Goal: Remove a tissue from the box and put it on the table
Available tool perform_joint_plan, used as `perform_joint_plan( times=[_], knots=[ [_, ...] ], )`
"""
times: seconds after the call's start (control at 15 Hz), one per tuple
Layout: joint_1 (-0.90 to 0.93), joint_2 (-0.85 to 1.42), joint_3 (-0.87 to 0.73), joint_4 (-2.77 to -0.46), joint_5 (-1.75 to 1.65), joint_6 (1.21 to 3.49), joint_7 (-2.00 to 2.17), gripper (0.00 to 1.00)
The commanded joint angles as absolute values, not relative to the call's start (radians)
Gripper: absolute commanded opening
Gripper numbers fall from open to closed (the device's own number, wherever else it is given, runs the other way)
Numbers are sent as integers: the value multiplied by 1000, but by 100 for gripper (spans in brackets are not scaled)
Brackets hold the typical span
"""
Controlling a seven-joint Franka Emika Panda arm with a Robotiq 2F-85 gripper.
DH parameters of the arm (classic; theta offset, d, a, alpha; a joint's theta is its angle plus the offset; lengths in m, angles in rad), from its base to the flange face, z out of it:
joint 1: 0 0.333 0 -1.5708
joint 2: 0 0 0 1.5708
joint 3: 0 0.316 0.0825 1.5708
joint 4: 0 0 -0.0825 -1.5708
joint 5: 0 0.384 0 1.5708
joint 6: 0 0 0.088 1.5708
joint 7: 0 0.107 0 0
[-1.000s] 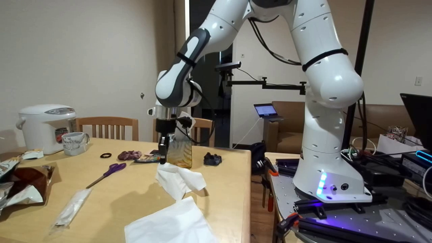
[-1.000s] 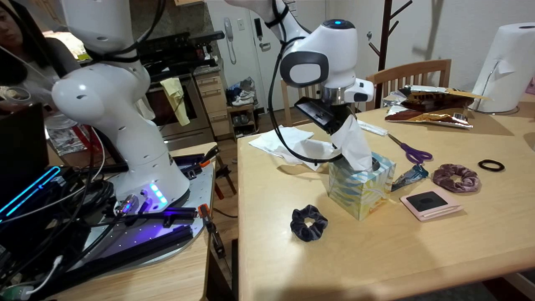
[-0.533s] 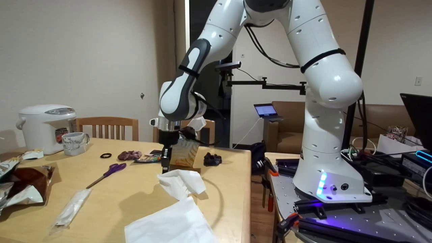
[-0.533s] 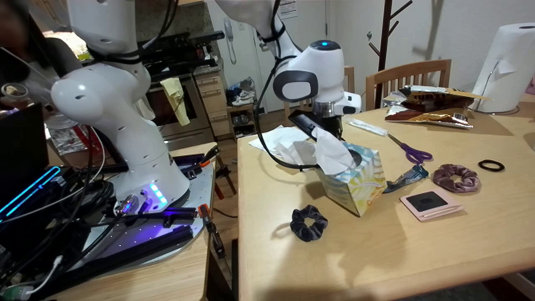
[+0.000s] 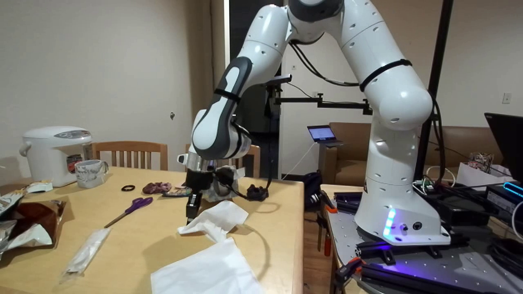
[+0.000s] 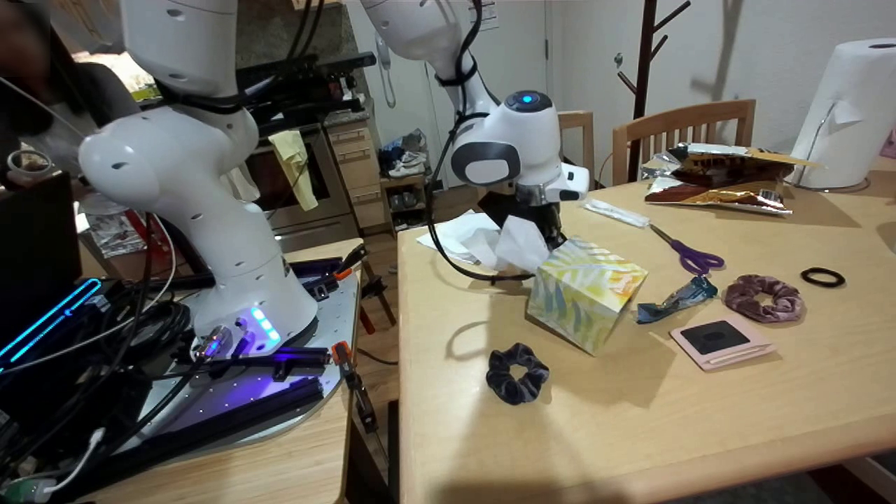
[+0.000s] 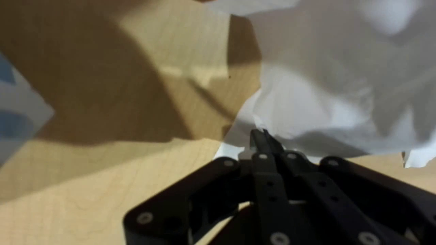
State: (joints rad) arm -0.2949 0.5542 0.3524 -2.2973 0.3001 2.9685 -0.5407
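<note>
My gripper [image 5: 189, 220] is low over the table [image 5: 130, 212], its fingers [image 7: 269, 143] together on a corner of a white tissue [image 5: 220, 218]. That tissue spreads limp and creased across the wood, filling the right of the wrist view. The patterned tissue box [image 6: 588, 287] is tipped, resting partly on a lower edge, its top turned toward the arm. Another white tissue [image 6: 521, 245] sticks out of its slot. What tilts the box is hidden behind it. The wrist view catches only a box corner [image 7: 20, 115] at left.
A flatter white sheet [image 5: 208, 269] lies close by on the table. Around the box are a dark scrunchie [image 6: 516, 374], a blue wrapper [image 6: 675, 301], a pink wallet [image 6: 721, 343], and purple scissors [image 6: 693, 255]. A mug [image 5: 90, 173] and white appliance [image 5: 57, 155] stand farther off.
The gripper has come down toward the table, and the held tissue has sunk with it. The box, upright a second ago, has leaned over toward the arm.
</note>
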Motion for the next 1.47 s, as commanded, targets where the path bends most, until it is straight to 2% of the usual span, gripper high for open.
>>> perform_joint_plan(
  times=[0.0, 0.33, 0.6, 0.93, 1.4],
  knots=[
    [-371, 620, 402, -2271, 253, 3002, -523, 0],
    [-394, 633, 398, -2248, 180, 2981, -525, 0],
    [-359, 638, 336, -2254, 132, 2961, -489, 0],
    [-409, 659, 344, -2240, 128, 2996, -496, 0],
    [-394, 678, 263, -2047, 46, 2920, -493, 0]
  ],
)
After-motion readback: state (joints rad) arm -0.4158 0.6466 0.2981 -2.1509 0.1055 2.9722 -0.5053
